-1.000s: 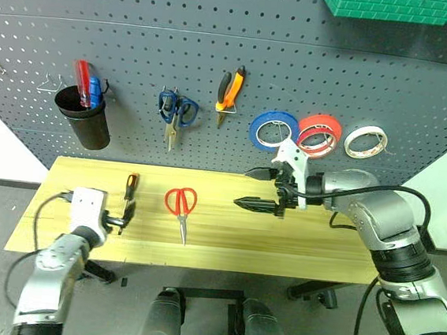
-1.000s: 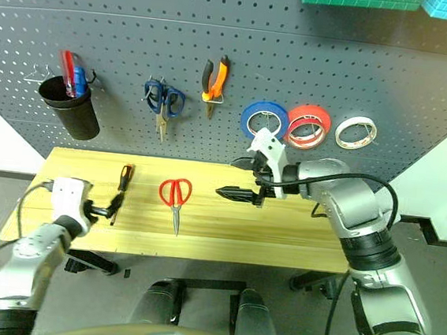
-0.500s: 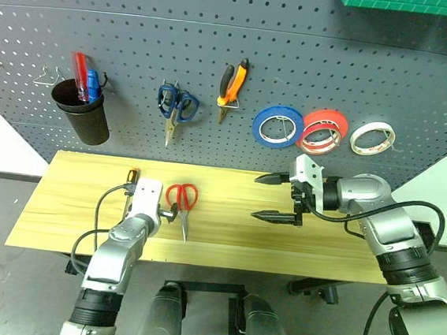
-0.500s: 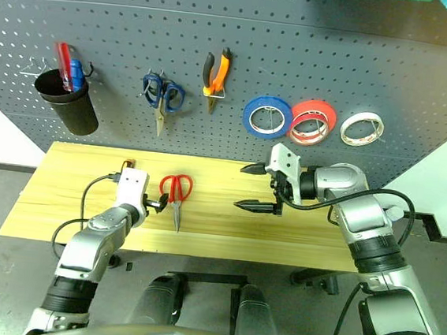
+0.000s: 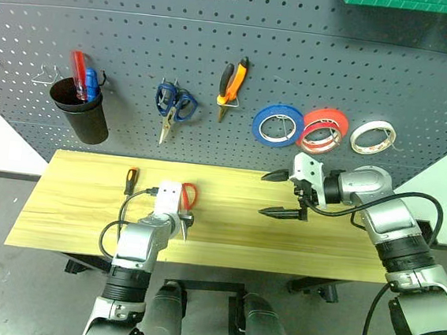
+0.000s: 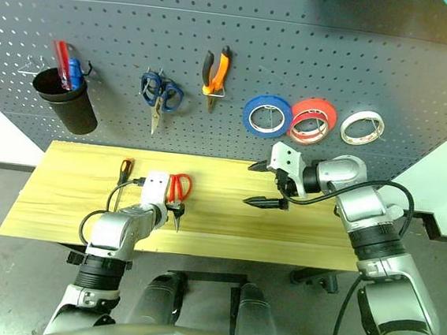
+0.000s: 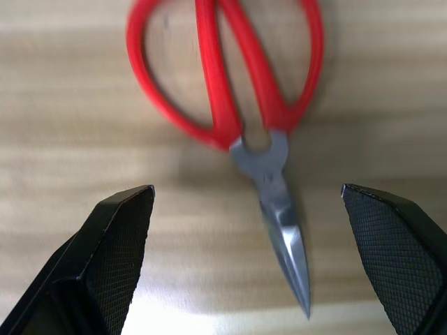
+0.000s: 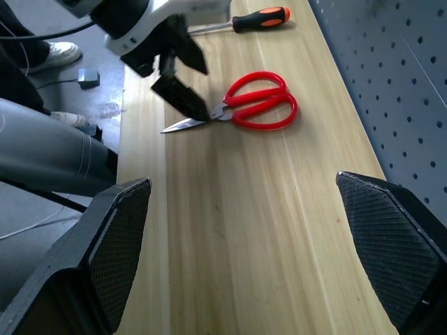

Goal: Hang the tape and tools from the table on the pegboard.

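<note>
Red-handled scissors [image 7: 257, 148] lie flat on the light wood table [image 5: 319, 248], blades toward its front edge. My left gripper [image 7: 248, 202] hovers just over them, open, pointing down, its fingers either side of the blades and apart from them. The slim orange-and-black screwdriver [image 5: 130, 181] lies to the left of the scissors. My right gripper [image 5: 263, 194] is open and empty above the table's middle, pointing left. On the dark grey pegboard [image 5: 374, 79] hang the orange-and-black pliers [image 5: 231, 85] and the red tape [image 5: 324, 114].
Also on the pegboard: a black cup [image 5: 82, 118] holding red and blue handles, blue-handled scissors [image 5: 174, 103], a blue roll [image 5: 280, 110] and a white roll [image 5: 374, 124]. Green bins [image 5: 406, 1] sit along the top edge.
My left gripper swung right from beside the screwdriver to above the red scissors and tipped downward. My right gripper drew back a little to the right and rolled. Both stayed open.
</note>
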